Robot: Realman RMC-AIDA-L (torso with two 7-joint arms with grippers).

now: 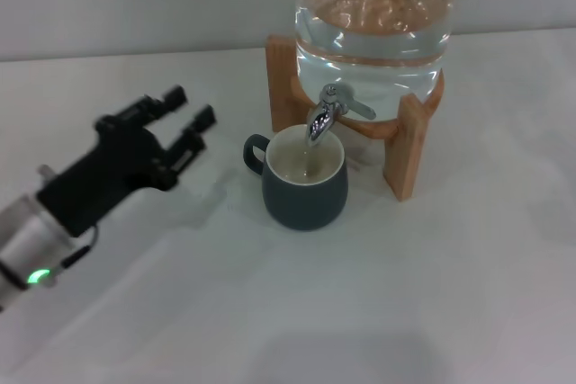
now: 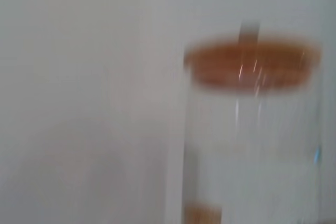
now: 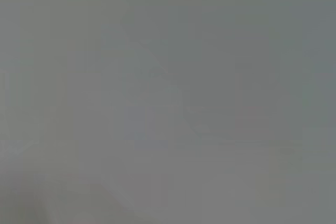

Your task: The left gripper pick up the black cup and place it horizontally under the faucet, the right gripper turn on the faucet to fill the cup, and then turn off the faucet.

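Centre frame, the black cup (image 1: 305,188) sits under the faucet (image 1: 326,116) to catch water; the left tool (image 1: 186,120), mid-left, is released and clear.

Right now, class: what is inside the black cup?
The black cup shows a cream inside holding some liquid, directly under the faucet. Its depth cannot be judged.

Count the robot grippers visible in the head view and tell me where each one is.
1. The left gripper, open, sits left of the black cup, apart from it. The right gripper is out of view.
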